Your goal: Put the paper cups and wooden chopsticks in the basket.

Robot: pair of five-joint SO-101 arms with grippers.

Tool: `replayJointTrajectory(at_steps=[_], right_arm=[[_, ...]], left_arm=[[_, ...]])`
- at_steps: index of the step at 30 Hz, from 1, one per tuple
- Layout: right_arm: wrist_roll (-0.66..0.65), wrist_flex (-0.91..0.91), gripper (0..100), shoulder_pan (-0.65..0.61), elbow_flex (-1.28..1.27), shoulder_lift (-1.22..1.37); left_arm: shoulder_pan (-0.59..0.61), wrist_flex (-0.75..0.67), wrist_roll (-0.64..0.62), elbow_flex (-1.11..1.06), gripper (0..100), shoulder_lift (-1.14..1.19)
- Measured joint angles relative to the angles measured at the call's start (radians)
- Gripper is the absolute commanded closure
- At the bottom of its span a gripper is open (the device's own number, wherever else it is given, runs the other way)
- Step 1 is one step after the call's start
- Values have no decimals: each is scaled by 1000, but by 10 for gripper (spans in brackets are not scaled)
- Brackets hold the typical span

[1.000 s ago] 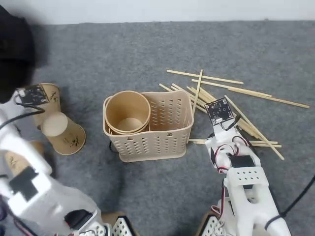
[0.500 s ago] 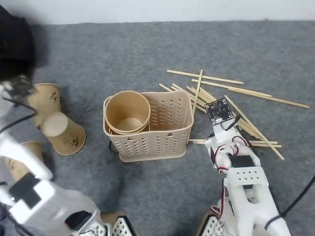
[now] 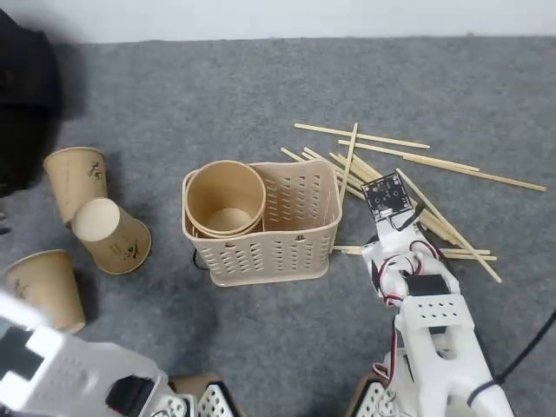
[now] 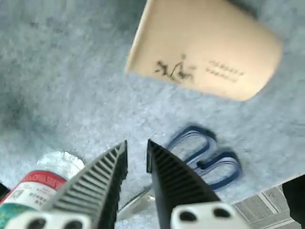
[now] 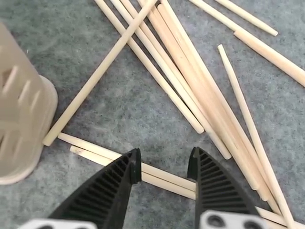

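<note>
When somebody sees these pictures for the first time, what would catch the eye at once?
The perforated basket at the middle of the grey carpet draws the eye first, with nested paper cups in its left half. To its right lies a scattered pile of wooden chopsticks, the open right gripper over them. Three loose cups sit to the basket's left.

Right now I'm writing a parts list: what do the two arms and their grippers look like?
The left arm and right arm are white plastic; the right carries red, black and white cables and a black square board at its wrist. The left gripper and right gripper have black ribbed tapering fingers on white bases.
</note>
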State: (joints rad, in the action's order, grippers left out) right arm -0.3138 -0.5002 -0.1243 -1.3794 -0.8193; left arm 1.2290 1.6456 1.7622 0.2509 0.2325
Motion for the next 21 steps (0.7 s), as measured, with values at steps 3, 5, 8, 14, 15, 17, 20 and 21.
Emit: replayJointTrajectory(at_steps=[3,5,8,14,15,17,20,21], right_arm=[[0,0,819,2,0,0],[0,0,819,2,0,0],[0,0,819,0,0,0],[0,0,819,0,0,0],[0,0,819,0,0,0],[0,0,819,0,0,0],[0,0,819,0,0,0],[0,0,819,0,0,0]], left_arm=[[17,-51,-54,-15,941,68],[18,-60,-89,-21,941,120],[9,-60,-127,-23,941,203],[-71,-57,-213,-23,942,365],[-81,-57,-224,-23,942,385],[-106,-55,-241,-23,942,425],[-135,-51,-285,-21,942,443],[-143,-51,-298,-21,942,443]])
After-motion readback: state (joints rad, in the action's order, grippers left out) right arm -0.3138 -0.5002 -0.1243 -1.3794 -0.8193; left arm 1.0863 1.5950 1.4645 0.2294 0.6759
